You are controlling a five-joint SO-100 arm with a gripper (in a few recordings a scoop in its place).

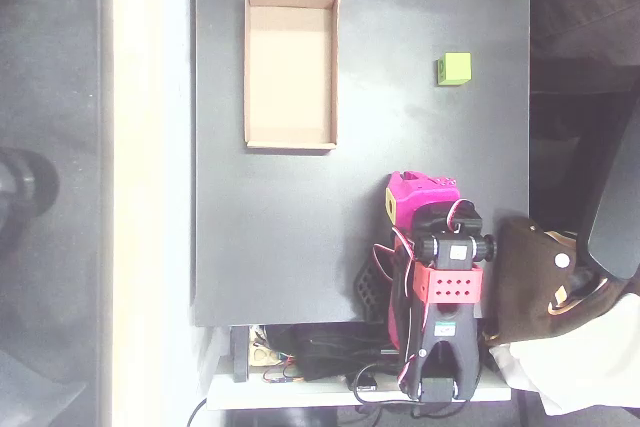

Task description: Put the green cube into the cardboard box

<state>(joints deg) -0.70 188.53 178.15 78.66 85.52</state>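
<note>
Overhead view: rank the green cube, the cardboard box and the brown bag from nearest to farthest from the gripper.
1. Brown bag, off the table's right edge, right of the gripper.
2. Green cube, above it near the right edge.
3. Cardboard box, upper left.

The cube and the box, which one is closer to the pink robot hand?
The green cube. In the overhead view it sits nearly straight above the magenta gripper, toward the table's right edge. The cardboard box lies farther off, up at the left.

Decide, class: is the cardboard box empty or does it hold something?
Empty. The cardboard box shows only bare beige floor; the green cube sits apart on the black table.
</note>
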